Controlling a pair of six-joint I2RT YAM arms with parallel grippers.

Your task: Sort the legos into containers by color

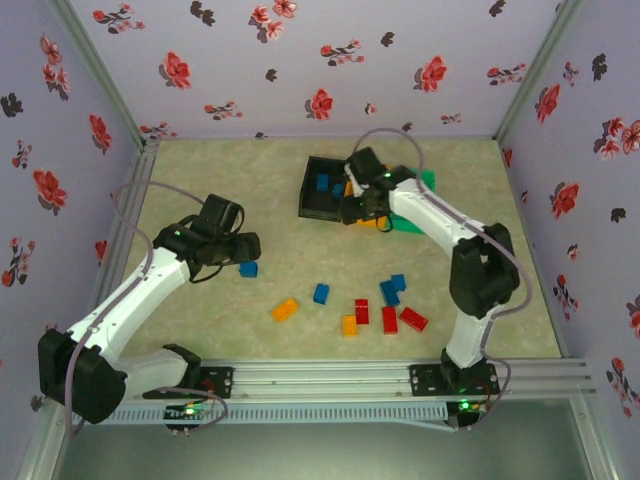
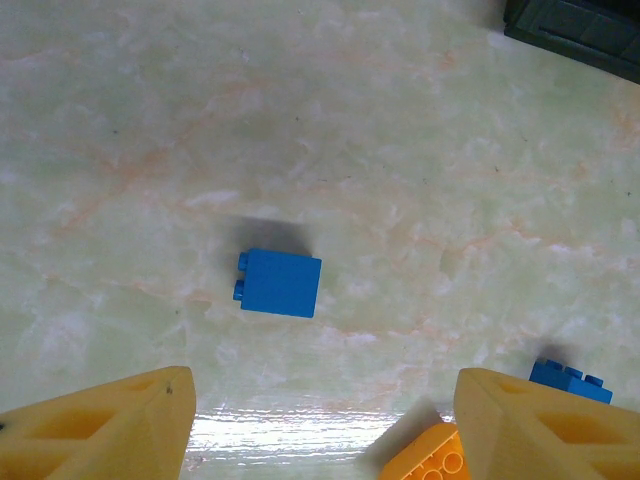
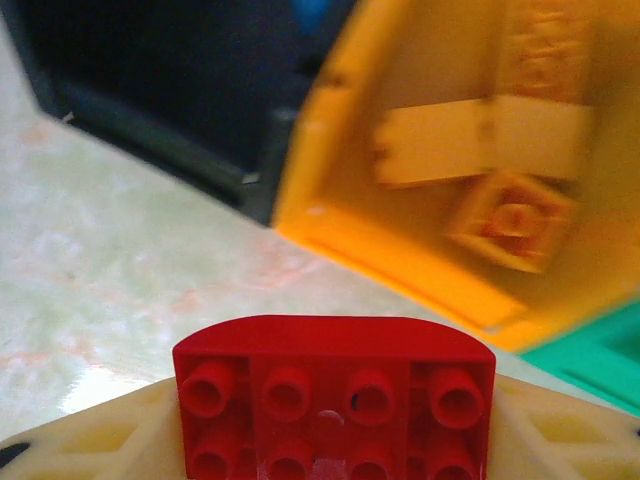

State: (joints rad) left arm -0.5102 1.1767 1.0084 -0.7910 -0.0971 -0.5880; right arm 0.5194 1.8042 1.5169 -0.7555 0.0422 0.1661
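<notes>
The right claw [image 3: 335,450] is gripping a red lego [image 3: 333,385] just beside the orange bin [image 3: 400,272]. The left claw [image 2: 320,425] is hovering, jaws spread, above a blue lego [image 2: 281,283] lying on the bench [image 2: 420,150].

1. Three open bins are joined in a row at the far side of the table: black bin [image 1: 306,190], orange bin [image 3: 400,265], green bin [image 1: 428,182].
2. The black bin holds blue bricks [image 1: 322,183]. The orange bin holds orange bricks.
3. A red brick [image 3: 335,400] is clamped in the right jaws, studs showing, just before the orange bin.
4. Loose on the table: a lone blue brick [image 2: 280,283] on its side, and well apart from it a scatter of three red bricks [image 1: 389,319], two orange bricks [image 1: 285,309] and further blue pieces [image 1: 321,293].
</notes>
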